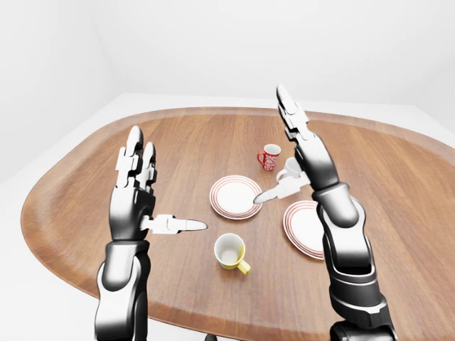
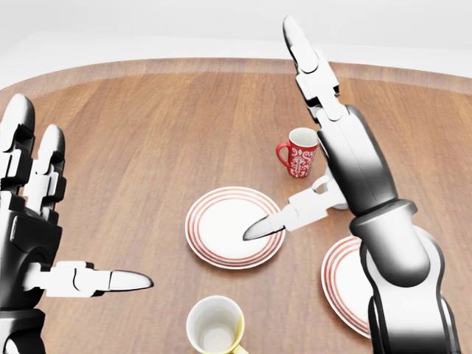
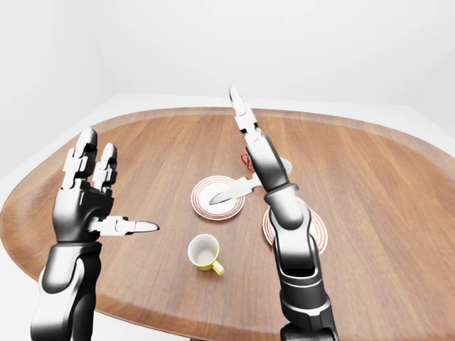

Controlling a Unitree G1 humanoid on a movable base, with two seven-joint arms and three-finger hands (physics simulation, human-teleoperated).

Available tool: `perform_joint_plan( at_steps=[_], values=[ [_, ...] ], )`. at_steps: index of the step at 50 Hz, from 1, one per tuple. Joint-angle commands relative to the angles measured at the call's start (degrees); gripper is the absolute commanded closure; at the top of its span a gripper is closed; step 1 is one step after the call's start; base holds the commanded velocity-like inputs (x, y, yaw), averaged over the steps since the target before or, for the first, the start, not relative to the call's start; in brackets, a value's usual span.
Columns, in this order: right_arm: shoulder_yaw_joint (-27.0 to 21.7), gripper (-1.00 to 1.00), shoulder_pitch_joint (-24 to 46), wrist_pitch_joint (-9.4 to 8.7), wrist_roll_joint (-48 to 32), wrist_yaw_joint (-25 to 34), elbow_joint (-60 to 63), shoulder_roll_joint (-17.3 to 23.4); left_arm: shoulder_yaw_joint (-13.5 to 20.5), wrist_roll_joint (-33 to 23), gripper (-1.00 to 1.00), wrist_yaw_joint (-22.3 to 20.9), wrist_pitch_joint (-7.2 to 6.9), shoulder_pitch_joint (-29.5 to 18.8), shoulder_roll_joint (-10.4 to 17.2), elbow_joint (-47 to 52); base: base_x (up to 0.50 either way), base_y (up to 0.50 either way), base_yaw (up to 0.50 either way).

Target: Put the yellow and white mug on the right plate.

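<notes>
The yellow and white mug point(image 1: 231, 251) stands upright on the table point(image 1: 85, 206), mouth up, handle toward the lower right of the left-eye view; it sits below the left plate point(image 1: 234, 197) and to the lower left of the right plate point(image 1: 302, 226), touching neither; the left robot hand point(image 1: 142, 192) is raised to the mug's left, fingers spread wide and pointing up, thumb stretched toward the mug but well apart from it, holding nothing; the right robot hand point(image 1: 295, 153) is raised above the plates, fingers straight and wide, its thumb hanging over the left plate's right edge, well clear of the mug and holding nothing; the right forearm crosses over part of the right plate; a red patterned mug point(image 2: 301, 152) stands farther up the table, beside that arm, and a white mug point(image 1: 288, 169) shows partly behind it
</notes>
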State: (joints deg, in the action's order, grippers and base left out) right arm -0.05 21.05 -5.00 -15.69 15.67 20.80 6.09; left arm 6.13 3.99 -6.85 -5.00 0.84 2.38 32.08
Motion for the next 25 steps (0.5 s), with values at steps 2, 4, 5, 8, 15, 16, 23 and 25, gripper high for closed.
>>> perform_joint_plan(
  at_steps=[2,4,5,8,15,16,23,25],
  values=[
    [0.19,-1.00,3.09,0.00,-13.28,7.06,-5.24,1.81,0.62,0.29,-1.00,-0.21,0.00,-0.38,0.27,0.97,0.00,0.00,0.00],
    [0.43,-1.00,3.63,0.00,-15.98,7.91,-6.53,1.86,1.22,0.66,-1.00,-0.26,0.00,-0.83,0.51,1.70,0.00,0.00,0.00],
    [0.46,-1.00,3.77,0.00,-17.20,8.58,-6.22,1.69,1.52,0.83,-1.00,-0.25,0.00,-1.12,0.64,1.99,0.00,0.00,0.00],
    [0.24,-1.00,4.46,0.00,-18.96,9.64,-7.00,1.04,2.55,1.36,-1.00,-0.27,0.00,-1.91,1.03,1.91,0.00,0.00,0.00],
    [0.88,-1.00,3.75,0.00,-23.26,11.40,-6.65,0.19,5.39,2.89,-1.00,-0.12,0.00,-3.66,2.39,1.36,0.00,0.00,0.00],
    [1.01,-1.00,3.47,0.00,-23.75,11.71,-6.04,-0.05,5.72,3.01,-1.00,-0.11,0.00,-3.86,2.62,1.22,0.00,0.00,0.00],
    [2.40,-1.00,1.55,0.00,-26.57,12.82,-3.63,-1.69,9.28,4.25,-1.00,-0.57,0.00,-5.98,5.01,-1.49,0.00,0.00,0.00],
    [2.42,-1.00,1.42,0.00,-26.90,12.88,-3.81,-1.94,10.34,4.82,-1.00,-0.58,0.00,-6.56,5.77,-1.95,0.00,0.00,0.00]
  ],
)
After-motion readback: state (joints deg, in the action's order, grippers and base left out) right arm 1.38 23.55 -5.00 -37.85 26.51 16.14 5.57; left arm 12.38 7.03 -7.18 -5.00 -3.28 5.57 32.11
